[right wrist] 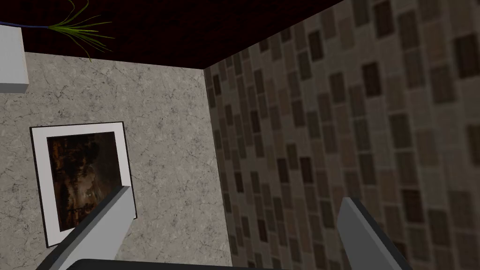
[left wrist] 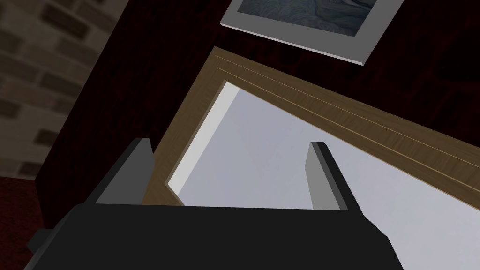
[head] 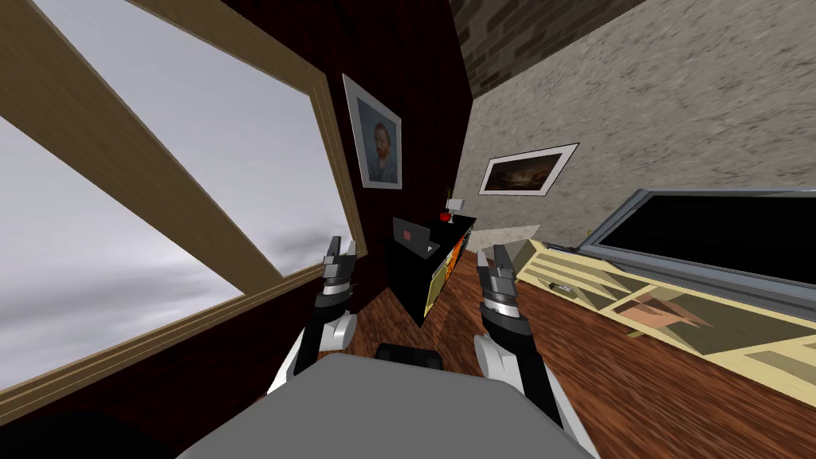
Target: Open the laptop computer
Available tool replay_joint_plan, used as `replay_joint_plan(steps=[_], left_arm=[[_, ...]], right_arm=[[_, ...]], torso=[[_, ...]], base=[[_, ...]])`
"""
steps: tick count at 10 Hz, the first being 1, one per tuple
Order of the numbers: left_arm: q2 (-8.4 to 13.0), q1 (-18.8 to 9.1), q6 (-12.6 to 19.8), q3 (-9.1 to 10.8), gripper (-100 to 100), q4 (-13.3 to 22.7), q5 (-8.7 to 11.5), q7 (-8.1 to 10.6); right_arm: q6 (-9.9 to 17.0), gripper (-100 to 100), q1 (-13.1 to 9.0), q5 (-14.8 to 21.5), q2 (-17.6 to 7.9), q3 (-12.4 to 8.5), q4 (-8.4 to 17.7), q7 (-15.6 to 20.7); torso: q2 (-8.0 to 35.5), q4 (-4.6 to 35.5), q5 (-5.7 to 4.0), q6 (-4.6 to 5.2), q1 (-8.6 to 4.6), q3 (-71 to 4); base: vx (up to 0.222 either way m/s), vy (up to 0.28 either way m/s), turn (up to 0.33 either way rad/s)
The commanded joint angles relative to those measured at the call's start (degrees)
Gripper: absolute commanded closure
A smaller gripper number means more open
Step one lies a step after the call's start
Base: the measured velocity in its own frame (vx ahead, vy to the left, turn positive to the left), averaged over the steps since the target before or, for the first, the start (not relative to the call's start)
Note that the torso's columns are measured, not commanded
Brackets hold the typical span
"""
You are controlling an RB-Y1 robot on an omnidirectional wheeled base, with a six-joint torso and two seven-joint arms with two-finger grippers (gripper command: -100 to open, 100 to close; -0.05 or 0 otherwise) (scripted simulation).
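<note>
the laptop (head: pixel 414 237) sits at the near end of a black desk (head: pixel 406 280) that stands against the dark wall (head: pixel 414 96), ahead of me and between my two arms. its lid looks raised, dark with a small pinkish patch, and a strip of grey base lies toward the desk's right edge. at the desk's far end stand a small red thing (head: pixel 445 216) and a white pot (head: pixel 455 205) with thin green blades. the desk's right side shows orange and yellow.

the left gripper (head: pixel 339 253) is held up by the lower corner of the window (head: pixel 159 199), short of the desk's near left corner, its jaws apart and empty. the right gripper (head: pixel 492 260) is held up over the wooden floor (head: pixel 637 390), to the right of the desk's near right corner, jaws likewise apart and empty. both are well apart from the laptop.

a portrait (head: pixel 374 143) hangs on the dark wall above the desk, and a picture (head: pixel 526 171) hangs on the grey wall beyond its far end. to the right, across a strip of floor, a pale yellow stand (head: pixel 606 291) carries a tv (head: pixel 717 231).
</note>
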Motion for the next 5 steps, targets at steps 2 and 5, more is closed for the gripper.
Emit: replay_joint_plan(steps=[2, 5], left_arm=[[0.0, 0.0, 0.0, 0.00, 0, 0.0, 0.0, 0.00], [0.0, 0.0, 0.0, 0.00, 0, 0.0, 0.0, 0.00]], right_arm=[[0.0, 0, 0.0, 0.0, 0.0, 0.0, 0.0, 0.0], [0.0, 0, 0.0, 0.0, 0.0, 0.0, 0.0, 0.0]], torso=[[6.0, 6.0, 0.00, 0.00, 0.00, -12.0], [18.5, 18.5, 0.00, 0.00, 0.00, -36.9]], base=[[0.000, 0.000, 0.000], [0.000, 0.000, 0.000]])
